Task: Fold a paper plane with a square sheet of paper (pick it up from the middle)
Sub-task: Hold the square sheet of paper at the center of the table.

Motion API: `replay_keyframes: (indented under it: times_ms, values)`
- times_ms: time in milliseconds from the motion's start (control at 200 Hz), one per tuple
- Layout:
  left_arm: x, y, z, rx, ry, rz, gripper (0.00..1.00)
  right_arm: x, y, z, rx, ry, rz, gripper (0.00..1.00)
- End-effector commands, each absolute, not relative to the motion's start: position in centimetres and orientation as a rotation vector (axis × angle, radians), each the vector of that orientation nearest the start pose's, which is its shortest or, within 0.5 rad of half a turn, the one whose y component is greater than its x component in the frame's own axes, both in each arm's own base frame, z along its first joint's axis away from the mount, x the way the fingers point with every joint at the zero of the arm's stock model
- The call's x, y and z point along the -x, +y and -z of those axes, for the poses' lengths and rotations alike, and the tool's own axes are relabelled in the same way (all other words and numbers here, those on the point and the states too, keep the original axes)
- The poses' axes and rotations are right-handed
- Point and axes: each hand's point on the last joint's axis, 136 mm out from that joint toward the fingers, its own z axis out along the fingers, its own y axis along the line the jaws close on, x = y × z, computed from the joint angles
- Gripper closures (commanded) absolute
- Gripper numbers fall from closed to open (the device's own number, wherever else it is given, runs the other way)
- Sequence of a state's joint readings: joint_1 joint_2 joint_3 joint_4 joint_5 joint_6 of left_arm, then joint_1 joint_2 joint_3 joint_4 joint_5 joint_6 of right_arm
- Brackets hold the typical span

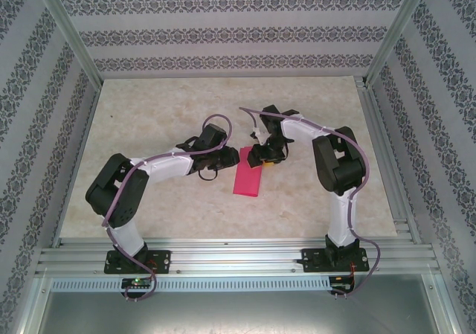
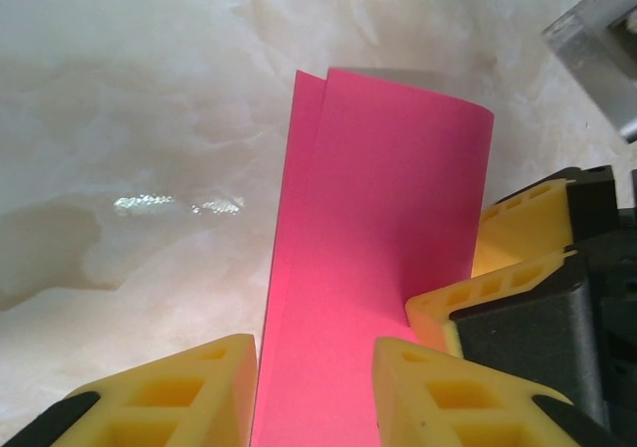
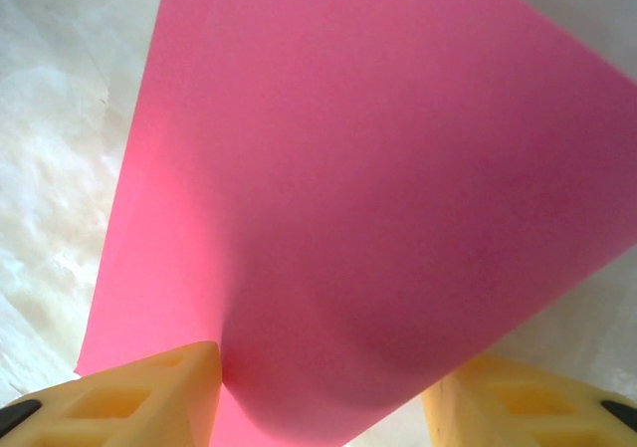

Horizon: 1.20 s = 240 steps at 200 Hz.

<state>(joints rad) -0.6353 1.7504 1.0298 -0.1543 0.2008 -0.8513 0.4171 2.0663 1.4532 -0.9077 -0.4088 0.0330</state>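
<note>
The square sheet of paper [image 1: 248, 174] is magenta-red and folded in half into a narrow strip, lying mid-table between the two arms. In the left wrist view the paper [image 2: 378, 208] runs away from the camera, its two layers slightly offset at the far end. My left gripper [image 1: 227, 160] [image 2: 315, 352] is open; its yellow fingers [image 2: 169, 392] straddle the strip's near end, the right one overlapping it. My right gripper [image 1: 262, 158] [image 3: 323, 367] is partly open over the strip's far end. There the paper [image 3: 378, 168] bows up between the fingertips [image 3: 159, 392], touching the left one.
The right gripper's yellow and black fingers [image 2: 537, 268] sit close beside the paper in the left wrist view. An aluminium frame rail [image 1: 238, 256] runs along the near edge and patterned walls [image 1: 223, 29] enclose the marbled table [image 1: 163, 207].
</note>
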Motion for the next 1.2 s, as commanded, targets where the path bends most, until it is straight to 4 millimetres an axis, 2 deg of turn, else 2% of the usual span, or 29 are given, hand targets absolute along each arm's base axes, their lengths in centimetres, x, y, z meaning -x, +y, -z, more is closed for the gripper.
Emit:
replay_keyframes:
  times_ms: [0,180,375,734,1194]
  values:
    - [-34.0,-29.7,-7.9,0.215,2.597,0.891,0.63,-33.2,22.2,-2.0,0.679,3.057,-0.625,0.45]
    - [-34.2,-29.8,-8.1,0.2,2.595,0.886,0.63,-33.5,22.7,-2.5,0.675,3.036,-0.654,0.44]
    - [-34.1,-29.8,-8.0,0.195,2.597,0.893,0.62,-33.6,23.6,-3.9,0.694,2.978,-0.736,0.43]
    - [-34.0,-30.0,-8.1,0.186,2.598,0.907,0.62,-33.6,22.7,-2.3,0.676,3.037,-0.666,0.43]
    - [-33.9,-30.3,-7.5,0.213,2.602,0.938,0.63,-33.6,23.2,-2.2,0.678,3.025,-0.683,0.42]
